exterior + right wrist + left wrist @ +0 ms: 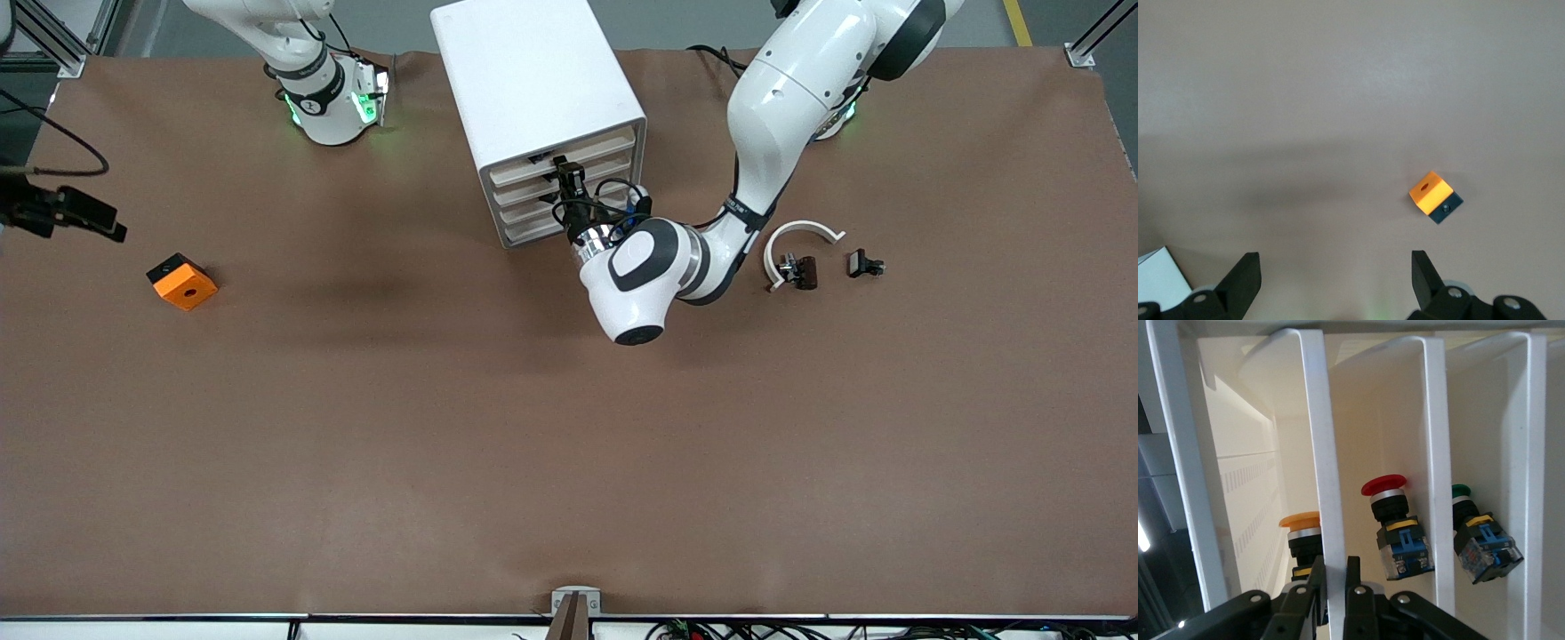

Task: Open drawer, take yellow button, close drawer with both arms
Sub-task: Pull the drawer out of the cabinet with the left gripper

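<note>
The left tool [1333, 583] pinches a drawer front [1325, 487] of the cabinet [533, 80]; inside, the button [1302, 543] points its cap away from the tool. The right tool [1331, 280] hangs spread over the worktop [1338, 100].

Brown-covered table [569, 462], grey floor [693, 22]

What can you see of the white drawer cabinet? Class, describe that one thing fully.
The white drawer cabinet is a glossy, plastic-looking box standing on the brown table between the arms' bases. Its front shows stacked, pale drawers, all shut. The left gripper is shut on one drawer's thin front lip. Through the fronts, orange-capped, red and green push-buttons show.
</note>
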{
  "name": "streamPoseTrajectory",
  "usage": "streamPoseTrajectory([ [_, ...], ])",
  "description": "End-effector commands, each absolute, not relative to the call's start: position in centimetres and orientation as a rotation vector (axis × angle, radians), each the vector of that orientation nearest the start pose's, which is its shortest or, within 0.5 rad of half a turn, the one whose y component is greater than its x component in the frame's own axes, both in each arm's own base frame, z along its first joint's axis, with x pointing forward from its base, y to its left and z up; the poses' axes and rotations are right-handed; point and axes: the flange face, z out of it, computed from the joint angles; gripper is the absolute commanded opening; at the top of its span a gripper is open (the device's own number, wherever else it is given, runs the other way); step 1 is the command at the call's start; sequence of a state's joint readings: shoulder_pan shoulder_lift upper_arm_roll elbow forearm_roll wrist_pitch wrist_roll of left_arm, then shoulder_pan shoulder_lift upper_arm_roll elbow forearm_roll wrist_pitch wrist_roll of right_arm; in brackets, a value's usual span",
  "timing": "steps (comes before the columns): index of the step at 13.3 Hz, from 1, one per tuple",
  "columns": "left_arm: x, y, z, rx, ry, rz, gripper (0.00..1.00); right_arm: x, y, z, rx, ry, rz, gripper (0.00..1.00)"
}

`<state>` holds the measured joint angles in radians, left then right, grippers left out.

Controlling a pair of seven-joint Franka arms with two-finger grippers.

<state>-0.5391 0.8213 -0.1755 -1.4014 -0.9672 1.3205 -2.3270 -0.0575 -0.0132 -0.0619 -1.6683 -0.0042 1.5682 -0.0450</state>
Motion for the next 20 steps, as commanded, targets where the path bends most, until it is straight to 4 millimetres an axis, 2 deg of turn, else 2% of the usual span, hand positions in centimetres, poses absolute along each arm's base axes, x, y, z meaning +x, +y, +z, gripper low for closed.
streamPoseTrajectory([
  [1,47.3,-46.0,24.7,-1.201,-1.622,1.461,0.00,55.3,-5.6,59.6,-3.159,0.067,0.119,1.00],
  [3,49.1,-44.7,24.1,-1.184,-1.702,1.462,0.00,55.6,-5.4,59.3,-3.159,0.065,0.121,1.00],
  [6,51.5,-43.8,23.8,-1.177,-1.843,1.451,0.00,55.8,-5.3,58.8,-3.154,0.052,0.130,1.00],
  [7,51.9,-43.6,23.5,-1.179,-1.875,1.447,0.00,57.4,-5.5,55.4,-3.147,-0.011,0.210,1.00],
  [8,52.3,-43.6,23.4,-1.178,-1.901,1.447,0.00,58.0,-5.8,54.5,-3.139,-0.114,0.223,1.00],
  [10,53.9,-43.1,23.8,-1.181,-1.990,1.444,0.00,58.1,-5.9,54.8,-3.128,-0.155,0.211,1.00],
  [11,54.2,-43.2,24.1,-1.193,-1.995,1.448,0.07,58.1,-5.7,54.7,-3.127,-0.152,0.218,1.00],
  [12,54.2,-43.2,24.1,-1.196,-1.997,1.449,0.38,58.1,-5.4,54.6,-3.129,-0.138,0.223,1.00],
  [13,54.3,-43.1,24.1,-1.193,-2.001,1.449,0.99,58.1,-5.2,54.6,-3.134,-0.083,0.221,1.00],
  [15,55.1,-42.1,24.8,-1.192,-2.016,1.458,1.00,58.1,-4.3,54.8,-3.095,0.204,0.225,1.00],
  [17,56.3,-41.5,26.2,-1.216,-2.032,1.466,1.00,57.7,-2.8,54.5,-2.974,0.474,0.308,1.00],
  [18,57.3,-41.1,27.1,-1.232,-2.054,1.472,1.00,57.7,-2.6,54.5,-2.975,0.485,0.307,1.00],
  [20,60.1,-38.6,28.8,-1.254,-2.142,1.454,1.00,57.7,-1.1,54.5,-3.003,0.472,0.310,1.00],
])
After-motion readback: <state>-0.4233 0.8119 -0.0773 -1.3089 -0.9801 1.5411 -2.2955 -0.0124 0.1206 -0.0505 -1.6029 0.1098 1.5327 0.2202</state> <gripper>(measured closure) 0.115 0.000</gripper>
